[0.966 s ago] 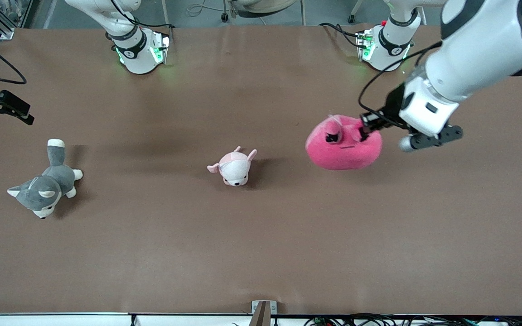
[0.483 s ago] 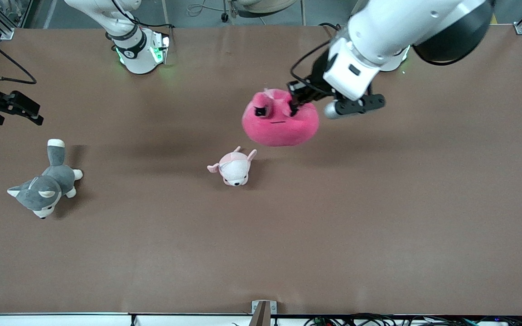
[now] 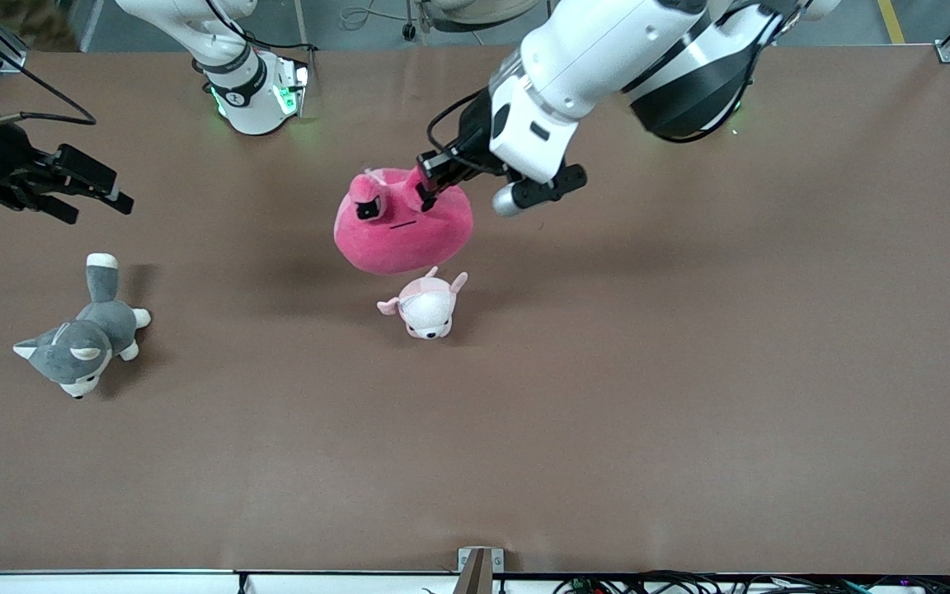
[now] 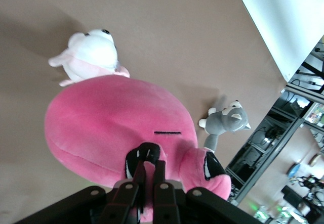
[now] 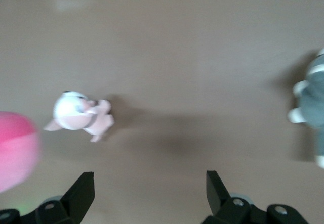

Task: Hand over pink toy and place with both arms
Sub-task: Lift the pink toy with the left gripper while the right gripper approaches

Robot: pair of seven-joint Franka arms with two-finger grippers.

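The pink toy point(image 3: 402, 221), a round hot-pink plush with angry black eyes, hangs in the air over the middle of the table, just above the small pale puppy plush point(image 3: 425, 305). My left gripper point(image 3: 425, 186) is shut on a pinch of fabric at the toy's top, at one of its eyes; the left wrist view shows the toy point(image 4: 111, 128) with the fingers point(image 4: 150, 179) clamped on it. My right gripper point(image 3: 87, 191) is open and holds nothing, up over the table's right-arm end above the grey plush. Its spread fingertips point(image 5: 85, 183) frame bare table in the right wrist view.
A pale pink-and-white puppy plush point(image 5: 81, 115) lies mid-table. A grey-and-white husky plush point(image 3: 83, 330) lies toward the right arm's end, nearer the front camera than the right gripper. Both arm bases point(image 3: 252, 91) stand along the table's back edge.
The left arm has carried the pink toy from its own end of the table toward the middle, over the puppy plush. The right gripper has come in a little from the table's edge.
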